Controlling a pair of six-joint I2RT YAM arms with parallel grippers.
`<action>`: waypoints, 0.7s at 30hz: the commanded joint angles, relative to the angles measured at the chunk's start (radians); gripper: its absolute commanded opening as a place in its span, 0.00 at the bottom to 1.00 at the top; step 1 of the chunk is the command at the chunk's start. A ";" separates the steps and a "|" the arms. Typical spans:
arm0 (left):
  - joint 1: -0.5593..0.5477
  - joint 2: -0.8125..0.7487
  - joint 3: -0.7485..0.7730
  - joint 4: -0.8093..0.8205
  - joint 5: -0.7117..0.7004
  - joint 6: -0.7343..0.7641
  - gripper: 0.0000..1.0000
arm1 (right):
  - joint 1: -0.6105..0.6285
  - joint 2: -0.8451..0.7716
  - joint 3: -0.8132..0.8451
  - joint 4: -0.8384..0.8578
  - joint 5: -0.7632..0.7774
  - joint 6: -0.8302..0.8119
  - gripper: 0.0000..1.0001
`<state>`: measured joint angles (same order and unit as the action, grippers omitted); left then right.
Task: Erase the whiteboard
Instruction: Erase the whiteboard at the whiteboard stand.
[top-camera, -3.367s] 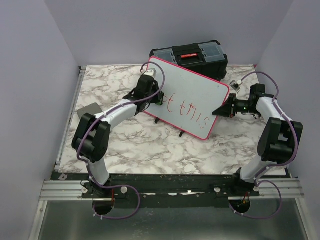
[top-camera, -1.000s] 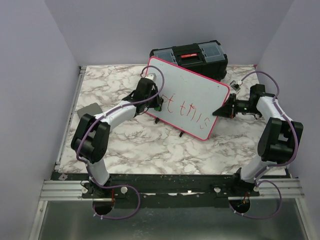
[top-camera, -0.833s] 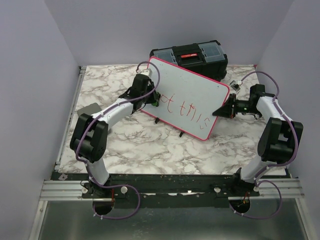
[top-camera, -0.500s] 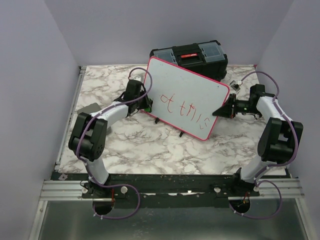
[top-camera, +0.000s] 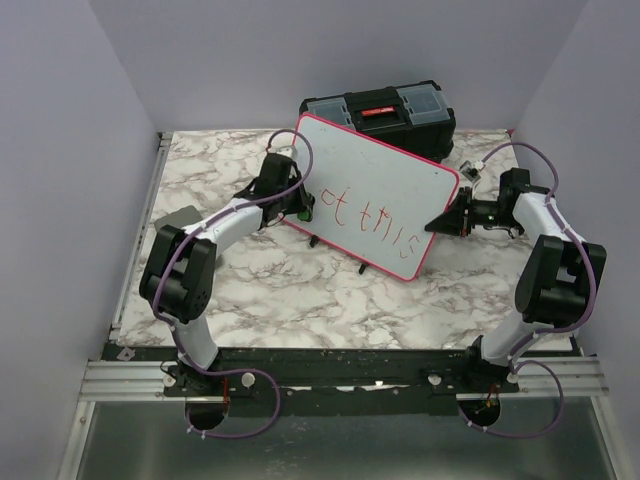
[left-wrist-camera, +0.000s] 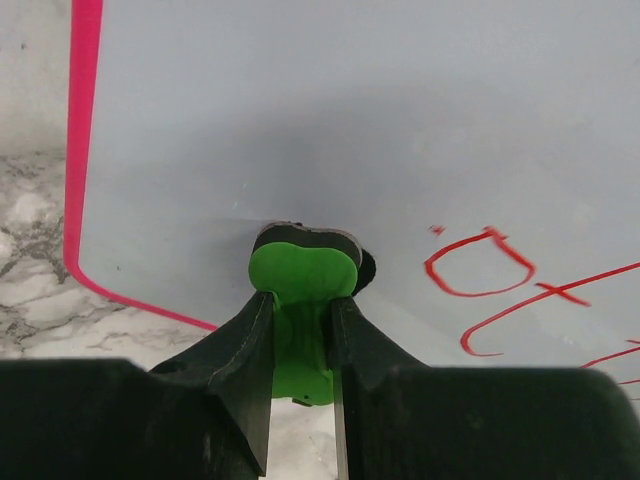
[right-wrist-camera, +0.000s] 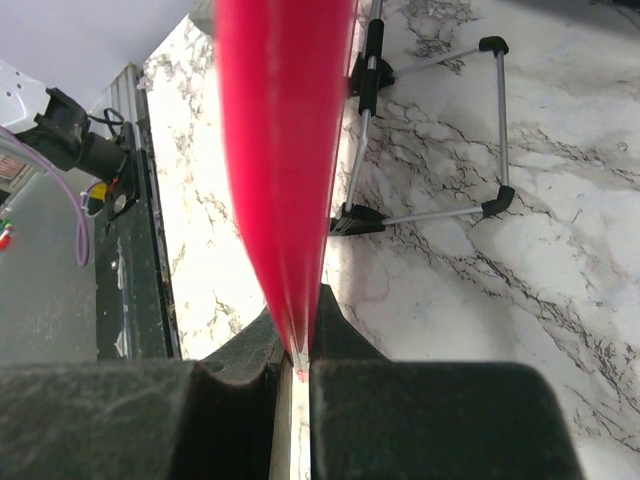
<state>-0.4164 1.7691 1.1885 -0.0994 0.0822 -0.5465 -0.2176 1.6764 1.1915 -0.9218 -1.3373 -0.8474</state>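
The right claw (right-wrist-camera: 296, 345) pinches the whiteboard (top-camera: 390, 175) by its edge, steadying it, while the left claw (left-wrist-camera: 300, 320), clamped on a green eraser (left-wrist-camera: 302, 272), presses it beside the red writing (top-camera: 372, 214) at centre frame.

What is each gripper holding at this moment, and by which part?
The left gripper pinches a green eraser by its near end, the far end toward the whiteboard. The right gripper clamps the whiteboard's pink rim at its right edge.
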 joint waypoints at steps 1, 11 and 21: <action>0.037 0.003 0.095 0.012 -0.001 0.016 0.00 | 0.012 -0.007 0.028 -0.032 -0.089 -0.030 0.01; 0.055 0.026 0.026 0.041 0.053 0.001 0.00 | 0.012 -0.005 0.030 -0.033 -0.089 -0.032 0.01; -0.038 0.044 -0.030 0.091 0.105 -0.015 0.00 | 0.011 -0.001 0.029 -0.036 -0.091 -0.033 0.01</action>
<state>-0.3862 1.7767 1.1477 -0.0383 0.1223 -0.5507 -0.2180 1.6764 1.1919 -0.9295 -1.3373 -0.8520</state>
